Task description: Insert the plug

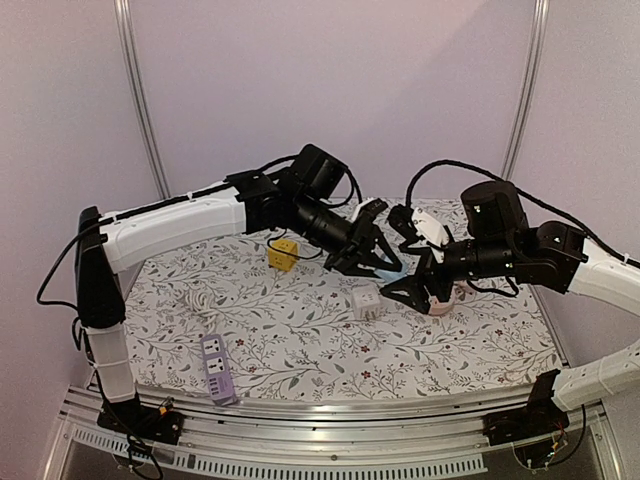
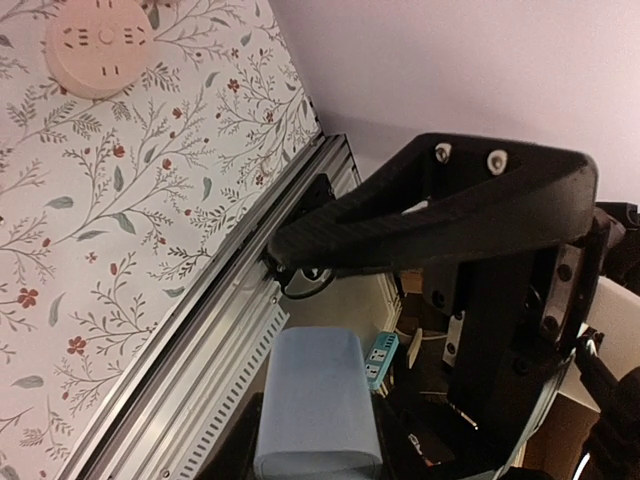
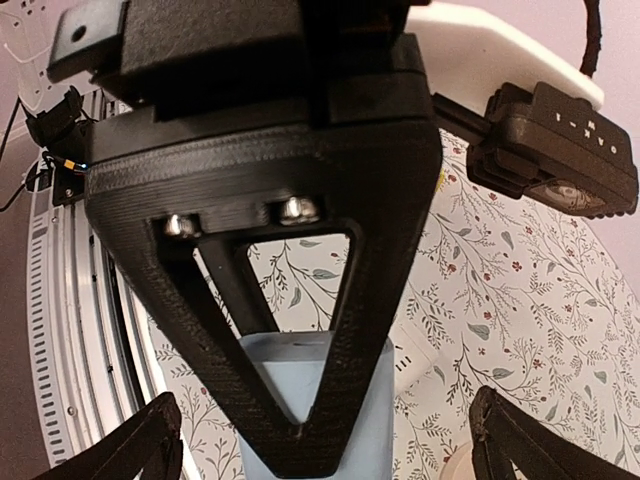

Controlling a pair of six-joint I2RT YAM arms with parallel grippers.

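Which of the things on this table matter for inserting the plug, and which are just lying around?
Job: light-blue block, gripped in left hand; open right hand; white cube socket and pink round socket nearby, likely targets.
Lying about: yellow cube; purple power strip; white cable.

Robotics lab test cell: left arm [image 1: 180, 225] and right arm [image 1: 610, 275] bolted by an aluminium rail [image 1: 330, 412], floral-cloth table [image 1: 300, 350], plain pale wall panels [image 1: 330, 80].

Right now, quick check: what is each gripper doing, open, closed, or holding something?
Left gripper: closed on the light blue block.
Right gripper: open, holding nothing.
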